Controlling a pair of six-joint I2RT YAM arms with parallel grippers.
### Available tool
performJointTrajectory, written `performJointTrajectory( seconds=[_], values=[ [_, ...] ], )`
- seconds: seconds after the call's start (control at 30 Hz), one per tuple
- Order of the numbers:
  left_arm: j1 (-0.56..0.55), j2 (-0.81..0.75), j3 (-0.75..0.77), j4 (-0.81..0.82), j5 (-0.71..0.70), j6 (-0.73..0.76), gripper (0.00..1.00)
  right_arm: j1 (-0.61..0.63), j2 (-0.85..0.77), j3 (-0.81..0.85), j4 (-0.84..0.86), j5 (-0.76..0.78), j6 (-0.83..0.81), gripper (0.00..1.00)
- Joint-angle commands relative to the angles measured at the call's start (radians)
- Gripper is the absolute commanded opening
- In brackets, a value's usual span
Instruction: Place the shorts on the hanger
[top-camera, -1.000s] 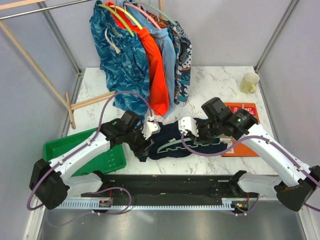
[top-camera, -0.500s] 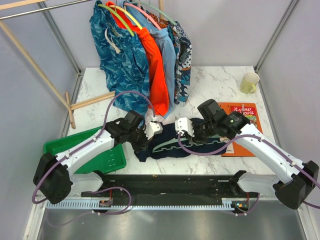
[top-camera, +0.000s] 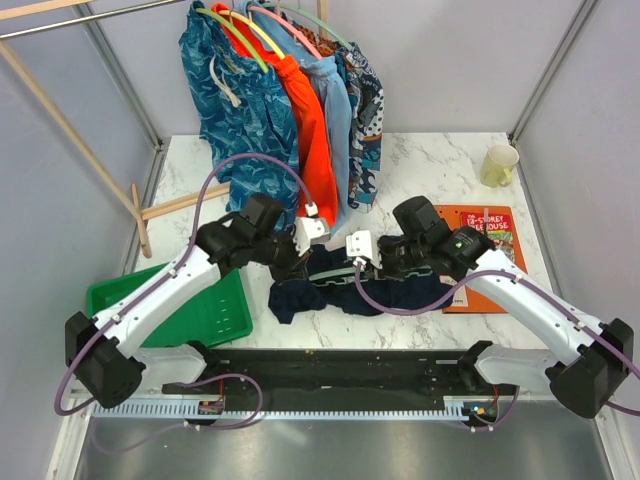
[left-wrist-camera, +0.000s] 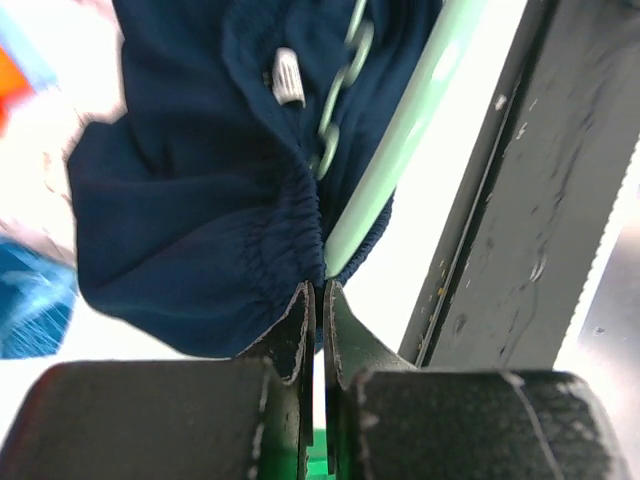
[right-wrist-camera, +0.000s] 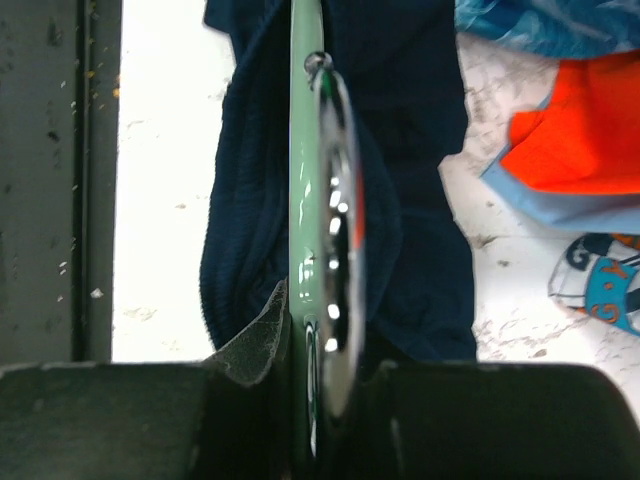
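Shorts (top-camera: 318, 292) are bunched and drooping off the hanger (top-camera: 335, 270), btwn both arms over the tabletop's (top-camera: 430, 165) near half. 0.5 s ago they lay spread flatter w/ the wavy bar on top. I see L gripper (left-wrist-camera: 315, 318) pinched near-shut on the hanger's tip, elastic hem right at it. R gripper (right-wrist-camera: 320, 345) is clamped on the hanger neck by its metal hook (right-wrist-camera: 335, 200). Both have come up and away from me, nearer the hung orange shorts (top-camera: 315, 150).

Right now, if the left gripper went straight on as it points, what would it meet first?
Likely the dark navy-blue fabric shorts: their gathered hem sits at the tips of the left gripper, the pale mint-green plastic hanger just alongside.
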Motion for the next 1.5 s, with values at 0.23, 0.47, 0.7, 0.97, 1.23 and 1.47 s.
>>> performJointTrajectory(
  seconds=[0.23, 0.47, 0.7, 0.97, 1.23, 1.47],
  values=[
    [-0.042, 0.127, 0.245, -0.010, 0.106, -0.040, 0.02, 0.002, -0.004, -0.086, 0.263, -0.128, 0.023, 0.00],
    [-0.052, 0.161, 0.288, 0.015, 0.138, -0.100, 0.02, 0.002, 0.015, -0.121, 0.386, -0.126, 0.120, 0.00],
    [0.108, 0.046, 0.207, -0.063, 0.215, 0.080, 0.66, -0.004, -0.037, -0.190, 0.437, -0.140, 0.140, 0.00],
    [0.114, -0.046, 0.059, -0.093, 0.192, 0.449, 0.78, -0.004, -0.014, -0.175, 0.474, -0.155, 0.158, 0.00],
    [0.019, 0.009, -0.019, 0.079, 0.131, 0.446, 0.80, -0.004, -0.027, -0.160, 0.472, -0.172, 0.142, 0.00],
    [-0.052, 0.071, -0.048, 0.159, 0.115, 0.391, 0.28, -0.004, -0.033, -0.125, 0.429, -0.194, 0.157, 0.00]
  ],
)
